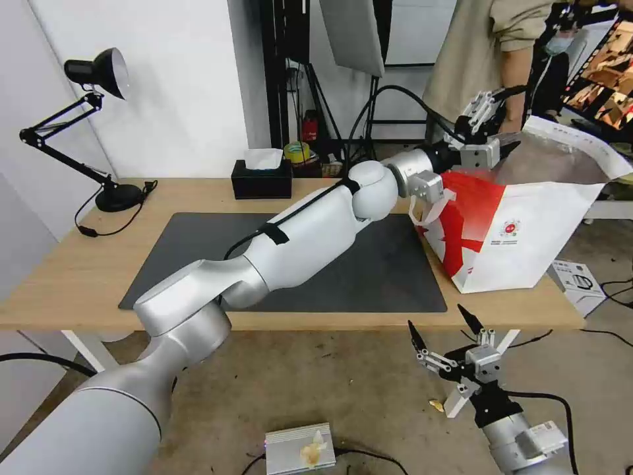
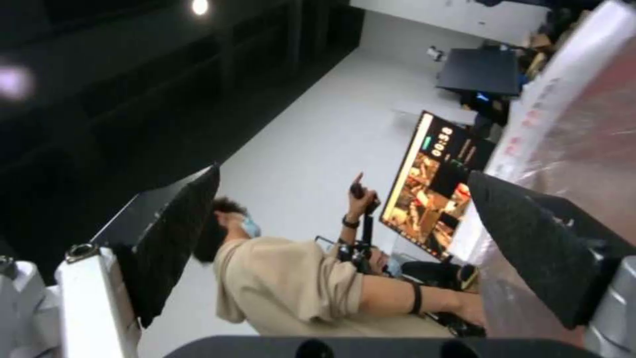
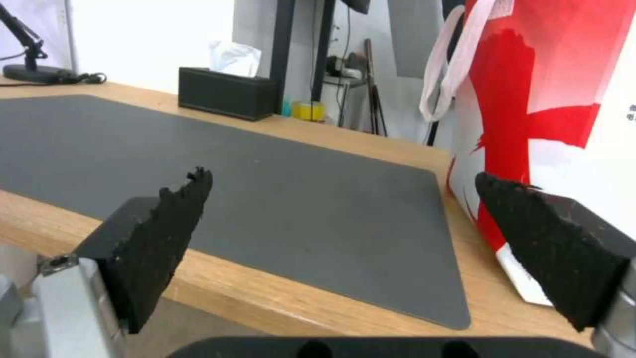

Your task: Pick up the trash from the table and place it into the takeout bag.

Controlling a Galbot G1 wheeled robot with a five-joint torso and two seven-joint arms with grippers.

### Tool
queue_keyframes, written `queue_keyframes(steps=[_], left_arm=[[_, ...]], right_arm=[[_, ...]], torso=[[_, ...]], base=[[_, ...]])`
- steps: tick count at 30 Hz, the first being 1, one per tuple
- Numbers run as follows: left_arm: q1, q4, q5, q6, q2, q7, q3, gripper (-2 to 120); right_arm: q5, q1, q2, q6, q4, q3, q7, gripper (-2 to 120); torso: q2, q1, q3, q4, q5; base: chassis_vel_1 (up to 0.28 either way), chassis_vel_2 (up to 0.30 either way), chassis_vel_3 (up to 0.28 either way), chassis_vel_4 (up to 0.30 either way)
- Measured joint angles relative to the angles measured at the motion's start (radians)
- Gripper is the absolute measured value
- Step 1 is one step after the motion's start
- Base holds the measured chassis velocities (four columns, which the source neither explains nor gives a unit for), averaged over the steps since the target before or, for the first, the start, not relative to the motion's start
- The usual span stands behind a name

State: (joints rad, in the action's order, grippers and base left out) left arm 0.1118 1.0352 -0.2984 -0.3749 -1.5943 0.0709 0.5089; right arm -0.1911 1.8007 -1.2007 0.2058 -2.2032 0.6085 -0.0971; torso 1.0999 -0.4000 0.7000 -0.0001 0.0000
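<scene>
Head view – left end effector (image 1: pixel 493 128): at 1 o'clock, over the mouth of the takeout bag (image 1: pixel 521 231), fingers spread, nothing between them.
Head view – takeout bag: upright at the bench (image 1: pixel 79 277) right end, beside the dark mat (image 1: pixel 369 277).
Head view – right end effector (image 1: pixel 443 330): at 5 o'clock, below the bench front edge, fingers apart, empty.
Left wrist view: spread black fingers (image 2: pixel 530 248) against the bag's foil lining (image 2: pixel 583 139).
Right wrist view: open fingers (image 3: pixel 166 243) frame the mat (image 3: pixel 265 209); the bag (image 3: pixel 563 99) at 2 o'clock; tissue box (image 3: pixel 225 92) at 11 o'clock.

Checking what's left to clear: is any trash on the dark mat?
No, the dark mat lies bare beside the takeout bag in the head view.
</scene>
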Motion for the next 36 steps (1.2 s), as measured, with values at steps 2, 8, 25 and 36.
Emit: queue_keyframes(steps=[2,8,25,36], left_arm=[[0.003,-0.006,0.049,0.007,0.001,-0.002,-0.022,100],[0.003,-0.015,0.235,0.067,0.005,0.000,-0.067,100],[-0.072,0.121,0.726,0.281,0.184,0.080,-0.103,100],[-0.194,0.307,0.901,0.338,0.353,0.120,-0.112,100]], right_arm=[[0.000,0.000,0.000,0.000,0.000,0.000,0.000,100],[0.000,0.000,0.000,0.000,0.000,0.000,0.000,100],[0.000,0.000,0.000,0.000,0.000,0.000,0.000,100],[0.000,0.000,0.000,0.000,0.000,0.000,0.000,100]], torso=[[0.000,0.000,0.000,0.0000,0.0000],[0.000,0.000,0.000,0.0000,0.0000],[0.000,0.000,0.000,0.0002,-0.0003],[0.000,0.000,0.000,0.0000,-0.0004]], base=[[0.000,0.000,0.000,0.000],[0.000,0.000,0.000,0.000],[0.000,0.000,0.000,0.000],[0.000,0.000,0.000,0.000]])
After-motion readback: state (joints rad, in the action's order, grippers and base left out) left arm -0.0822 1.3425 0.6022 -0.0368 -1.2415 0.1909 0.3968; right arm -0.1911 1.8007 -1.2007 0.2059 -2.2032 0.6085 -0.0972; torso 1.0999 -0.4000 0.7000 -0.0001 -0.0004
